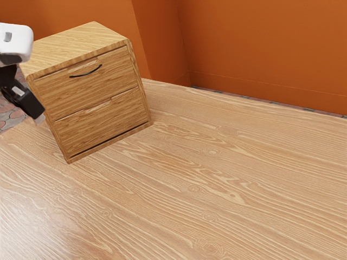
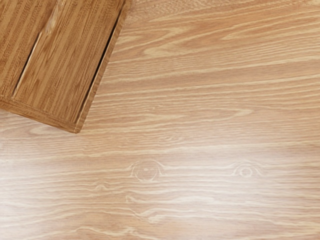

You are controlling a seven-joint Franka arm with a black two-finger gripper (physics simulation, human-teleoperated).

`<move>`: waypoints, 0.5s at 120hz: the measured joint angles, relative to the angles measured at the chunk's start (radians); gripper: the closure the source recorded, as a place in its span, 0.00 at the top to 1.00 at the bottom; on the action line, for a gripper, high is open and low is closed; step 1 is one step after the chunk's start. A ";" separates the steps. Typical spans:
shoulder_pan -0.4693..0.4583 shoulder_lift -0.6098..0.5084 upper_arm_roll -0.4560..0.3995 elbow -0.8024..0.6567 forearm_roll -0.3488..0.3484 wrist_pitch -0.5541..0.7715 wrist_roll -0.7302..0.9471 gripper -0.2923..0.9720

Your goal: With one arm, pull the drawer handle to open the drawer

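Exterior view: end effector (image 1: 32, 110) just beside cabinet (image 1: 100, 116), apart from drawer handle (image 1: 85, 72).

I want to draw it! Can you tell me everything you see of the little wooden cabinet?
The cabinet is a light-brown wood-grain box with two drawer fronts, one above the other. The top drawer carries a dark, curved handle; the lower drawer shows none. Both look shut. It stands on the wooden table, near the orange wall. Nothing touches the handle.

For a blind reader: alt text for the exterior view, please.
A wooden two-drawer cabinet stands on a wood-grain table, both drawers shut, a dark curved handle on the upper one. The gripper hangs at the exterior view's left, off the handle.
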 joint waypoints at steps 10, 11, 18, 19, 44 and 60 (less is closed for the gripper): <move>0.006 0.034 0.001 -0.012 0.022 0.090 0.006 0.77; 0.007 0.039 0.001 -0.013 0.024 0.099 0.007 0.77; 0.009 0.075 0.001 -0.015 0.042 0.155 0.013 0.77; 0.009 0.078 0.001 -0.015 0.044 0.162 0.013 0.77; 0.074 0.170 0.005 -0.013 0.086 0.301 0.055 0.77; 0.085 0.241 0.025 0.003 0.095 0.364 0.091 0.77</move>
